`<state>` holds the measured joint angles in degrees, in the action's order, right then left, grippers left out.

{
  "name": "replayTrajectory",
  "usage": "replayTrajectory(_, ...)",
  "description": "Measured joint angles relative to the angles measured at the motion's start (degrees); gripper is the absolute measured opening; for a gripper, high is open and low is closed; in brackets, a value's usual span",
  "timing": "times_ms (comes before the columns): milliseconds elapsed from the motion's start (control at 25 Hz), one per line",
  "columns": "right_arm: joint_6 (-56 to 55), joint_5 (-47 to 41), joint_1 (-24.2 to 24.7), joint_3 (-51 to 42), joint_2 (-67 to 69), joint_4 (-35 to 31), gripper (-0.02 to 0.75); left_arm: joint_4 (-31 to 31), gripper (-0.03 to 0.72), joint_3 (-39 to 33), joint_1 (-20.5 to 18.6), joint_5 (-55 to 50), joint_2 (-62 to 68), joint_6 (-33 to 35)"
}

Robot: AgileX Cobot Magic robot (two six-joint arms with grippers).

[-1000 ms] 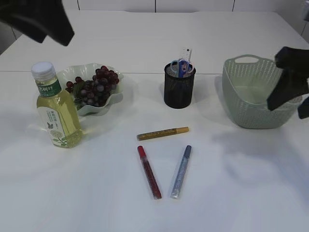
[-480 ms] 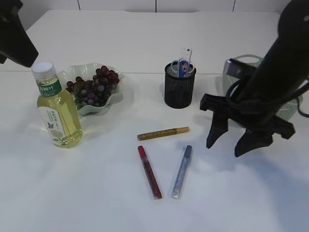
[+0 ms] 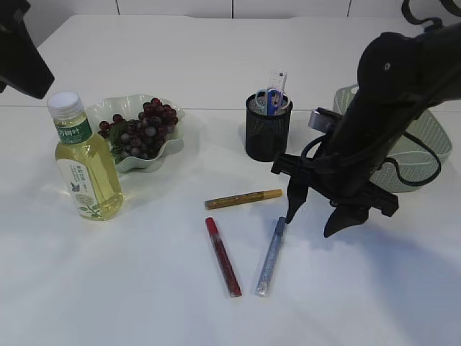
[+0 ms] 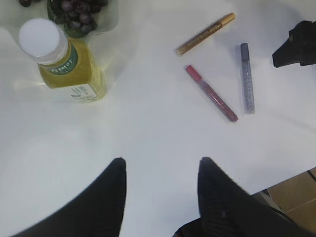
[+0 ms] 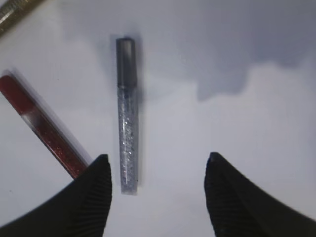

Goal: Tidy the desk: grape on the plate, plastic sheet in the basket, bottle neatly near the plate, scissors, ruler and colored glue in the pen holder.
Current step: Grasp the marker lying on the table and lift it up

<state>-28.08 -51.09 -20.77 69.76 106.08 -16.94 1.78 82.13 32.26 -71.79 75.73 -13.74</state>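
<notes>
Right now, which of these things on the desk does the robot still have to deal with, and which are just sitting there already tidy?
Still to do: gold glitter glue pen, red glitter glue pen, silver glitter glue pen.

Just sitting: yellow drink bottle, grapes on pale plate, black mesh holder, green woven basket.

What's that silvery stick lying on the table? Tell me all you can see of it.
The silver glitter glue tube is slim, clear plastic filled with sparkly silver, with a dark grey cap at its far end. It lies flat on the white table, beside the red tube without touching it. Nothing holds it; the right gripper hangs open nearby.
</notes>
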Motion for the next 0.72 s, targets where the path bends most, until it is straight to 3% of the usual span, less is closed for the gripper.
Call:
replayTrajectory(400, -3.9, -7.1, -6.5, 12.5, 7.8, 7.2, 0.471, 2.2, 0.35, 0.0, 0.0, 0.0, 0.0, 0.9)
replayTrajectory(720, -4.3, -13.4, -6.8, 20.0, 9.4, 7.5, 0.471, 3.1, 0.35, 0.0, 0.0, 0.0, 0.0, 1.0)
